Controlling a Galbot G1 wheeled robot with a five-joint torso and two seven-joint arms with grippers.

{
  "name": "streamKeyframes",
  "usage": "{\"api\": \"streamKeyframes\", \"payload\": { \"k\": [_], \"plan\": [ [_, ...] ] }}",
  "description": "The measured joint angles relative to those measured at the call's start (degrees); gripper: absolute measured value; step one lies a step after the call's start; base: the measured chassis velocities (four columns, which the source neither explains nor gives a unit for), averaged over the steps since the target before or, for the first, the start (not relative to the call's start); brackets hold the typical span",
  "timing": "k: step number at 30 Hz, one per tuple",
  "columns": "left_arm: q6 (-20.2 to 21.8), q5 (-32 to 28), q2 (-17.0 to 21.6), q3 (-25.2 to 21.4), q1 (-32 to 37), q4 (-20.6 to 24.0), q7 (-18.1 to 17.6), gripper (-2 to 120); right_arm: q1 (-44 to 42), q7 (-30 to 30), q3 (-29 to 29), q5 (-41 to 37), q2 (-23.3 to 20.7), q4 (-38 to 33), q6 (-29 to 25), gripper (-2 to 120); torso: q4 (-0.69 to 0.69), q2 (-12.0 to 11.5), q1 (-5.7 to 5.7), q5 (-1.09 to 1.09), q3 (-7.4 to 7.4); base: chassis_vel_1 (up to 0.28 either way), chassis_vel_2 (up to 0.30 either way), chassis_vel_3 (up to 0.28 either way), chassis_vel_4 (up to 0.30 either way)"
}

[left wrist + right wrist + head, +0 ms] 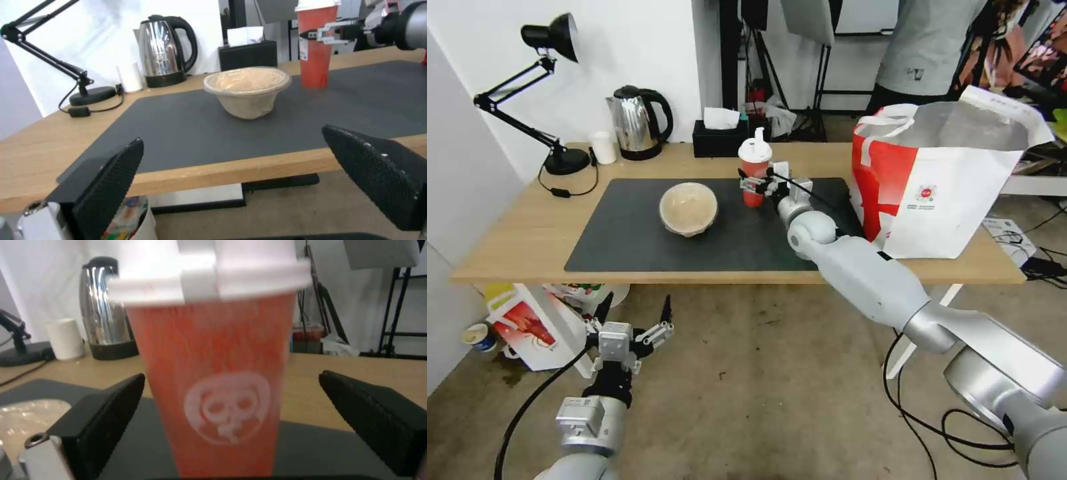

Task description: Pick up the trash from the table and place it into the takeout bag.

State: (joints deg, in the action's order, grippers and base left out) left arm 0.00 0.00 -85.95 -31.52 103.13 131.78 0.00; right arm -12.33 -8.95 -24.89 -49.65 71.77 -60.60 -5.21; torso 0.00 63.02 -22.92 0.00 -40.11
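Straddling the red drink cup (754,175), the right pincer (758,184) sits spread wide with neither pad touching, the cup upright on the tabletop's dark mat (627,240) beside the beige bowl (688,208). Tall, thin-walled and likely light, it wants a gentle mid-body squeeze below the white lid. Left pincer (634,313) is held level and open, in front of and a little above the tabletop edge.

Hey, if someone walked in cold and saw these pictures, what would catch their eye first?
Probably the right hand, stretched over the dark mat with its open fingers on either side of the red drink cup. Next, the big white and red takeout bag standing open at the table's right end, and the beige lidded bowl mid-mat.
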Motion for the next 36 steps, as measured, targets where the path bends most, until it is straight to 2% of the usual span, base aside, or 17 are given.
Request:
{"api": "streamKeyframes", "payload": {
  "k": [36],
  "plan": [
    [0.00,0.00,0.00,0.00,0.00,0.00,0.00,100,0.21,2.32,1.16,1.45,2.79,4.79,-1.49,99,0.00,0.00,0.00,0.00,0.00,0.000,0.000,0.000,0.000]
  ]
}}
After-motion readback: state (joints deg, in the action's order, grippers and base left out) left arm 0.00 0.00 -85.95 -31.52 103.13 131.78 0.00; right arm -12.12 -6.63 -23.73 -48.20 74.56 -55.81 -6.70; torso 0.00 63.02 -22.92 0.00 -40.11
